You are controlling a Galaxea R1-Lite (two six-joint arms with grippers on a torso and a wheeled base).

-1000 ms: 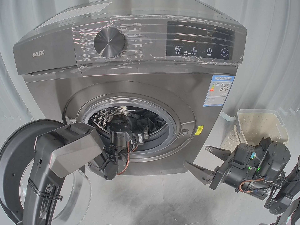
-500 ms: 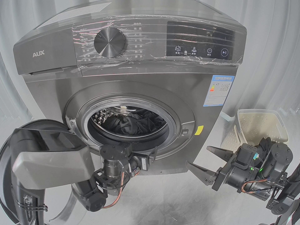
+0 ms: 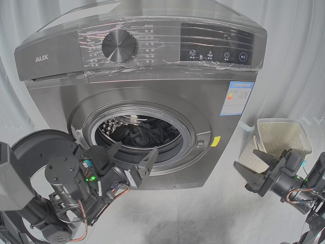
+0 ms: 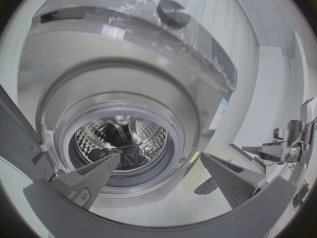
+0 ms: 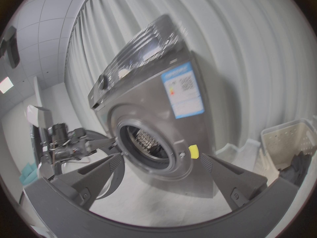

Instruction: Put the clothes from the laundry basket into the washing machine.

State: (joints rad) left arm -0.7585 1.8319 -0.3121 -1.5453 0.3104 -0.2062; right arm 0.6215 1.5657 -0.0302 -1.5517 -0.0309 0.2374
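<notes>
entry, change: one second ago the left pincer (image 3: 135, 149) is deep in the mouth of the washing machine (image 3: 142, 85); it now sits withdrawn just outside the opening, below and in front of the rim, jaws spread wide and holding nothing, while the dark clothes (image 3: 142, 135) it was reaching among lie loose in the drum. the right pincer (image 3: 246, 157) has shifted only a little over the same second, already near the laundry basket (image 3: 281, 120), and now sits just in front of it, jaws likewise wide apart and empty. reading: one delivery looks finished, and the right arm seems placed for the next pick. the task is not yet complete, since a dark garment (image 5: 296, 169) lies in the basket's near corner in the right wrist view. count: washing machine, one, front-loading, grey, standing on the floor; round door (image 3: 37, 146), one, swung fully open on the robot's left; control dial (image 3: 118, 46), one; laundry basket, one, cream, perforated, on the floor beside the machine on the robot's right; dark heap in the drum, one, number of separate pieces not tellable; dark garment in the basket, one visible, more underneath cannot be ruled out; pincers, two, both empty.
</notes>
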